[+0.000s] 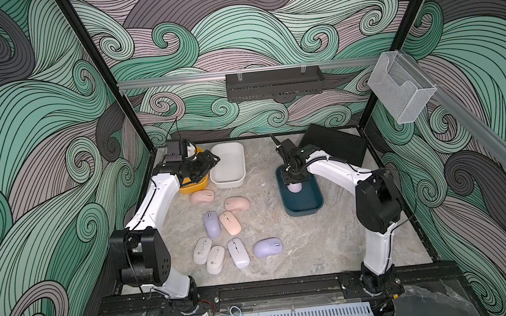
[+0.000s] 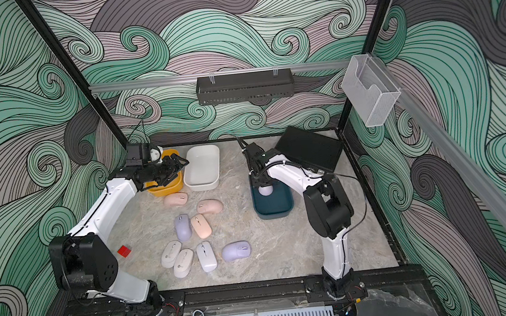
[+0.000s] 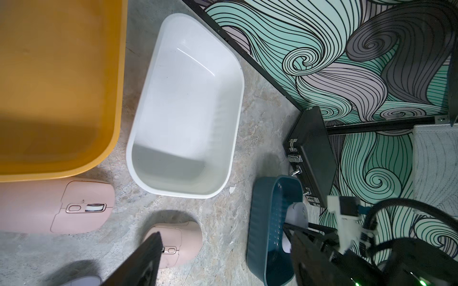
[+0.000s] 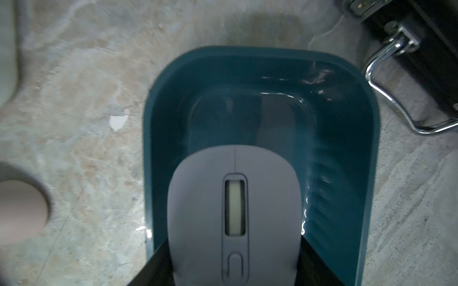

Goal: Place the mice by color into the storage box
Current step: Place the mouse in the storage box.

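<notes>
At teal bin (image 1: 305,213), right claw (image 1: 294,184) mostly hiding lavender mouse (image 1: 295,189)

Left claw (image 1: 210,164) wide, right claw (image 4: 235,270) clasped.

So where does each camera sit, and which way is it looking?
Top views: side by side, high at the front, looking down on the table, left arm, right arm and loose mice.
Left wrist: on the left arm, looking down at the yellow box, white box and a pink mouse; both own fingers show.
Right wrist: on the right arm, looking down into the teal box; its fingers grip a lavender mouse.
Shared: the left wrist view also catches that teal box and mouse.
</notes>
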You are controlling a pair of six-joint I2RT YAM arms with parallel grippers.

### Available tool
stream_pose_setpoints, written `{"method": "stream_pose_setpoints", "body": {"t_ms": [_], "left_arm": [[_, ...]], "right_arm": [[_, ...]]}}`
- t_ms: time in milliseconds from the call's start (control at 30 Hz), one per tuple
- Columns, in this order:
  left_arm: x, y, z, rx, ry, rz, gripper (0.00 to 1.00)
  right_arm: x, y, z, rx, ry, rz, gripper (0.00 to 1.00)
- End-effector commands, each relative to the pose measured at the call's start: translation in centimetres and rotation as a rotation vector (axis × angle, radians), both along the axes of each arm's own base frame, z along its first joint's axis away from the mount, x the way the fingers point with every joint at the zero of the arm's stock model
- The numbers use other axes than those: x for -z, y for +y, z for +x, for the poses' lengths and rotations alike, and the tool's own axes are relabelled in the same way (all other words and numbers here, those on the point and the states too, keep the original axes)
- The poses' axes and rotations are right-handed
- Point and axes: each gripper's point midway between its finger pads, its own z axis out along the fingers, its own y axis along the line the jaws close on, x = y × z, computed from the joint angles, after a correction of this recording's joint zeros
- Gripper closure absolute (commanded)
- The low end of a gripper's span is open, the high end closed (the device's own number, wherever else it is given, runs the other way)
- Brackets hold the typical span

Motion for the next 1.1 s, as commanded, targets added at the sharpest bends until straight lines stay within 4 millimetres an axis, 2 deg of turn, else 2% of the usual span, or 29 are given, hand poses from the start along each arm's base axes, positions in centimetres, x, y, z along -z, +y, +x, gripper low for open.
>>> {"method": "stream_pose_setpoints", "body": {"t_ms": [0, 167, 533, 900, 1067], "left_arm": [[-0.4, -0.3, 0.2, 0.024, -0.007, 0.001, 0.2], [-0.2, -0.2, 0.3, 0.019, 0.002, 0.007, 0.2], [-0.4, -0.2, 0.2, 0.019, 0.003, 0.007, 0.2], [0.0, -0.2, 0.2, 0.019, 0.008, 0.007, 0.2], [0.1, -0.2, 0.3, 0.019, 0.013, 0.007, 0.2]], "right_arm": [[1.1, 0.9, 0.2, -0.063, 0.035, 0.04, 0.51], [3.1, 0.9, 0.8, -0.037, 0.086, 0.063, 0.5], [5.5, 1.0, 2.2, -0.035, 0.114, 0.058, 0.49], [6.7, 1.6, 2.8, -0.043, 0.116, 0.089, 0.47], [6.4, 1.8, 2.7, -0.042, 0.12, 0.11, 0.42]]}}
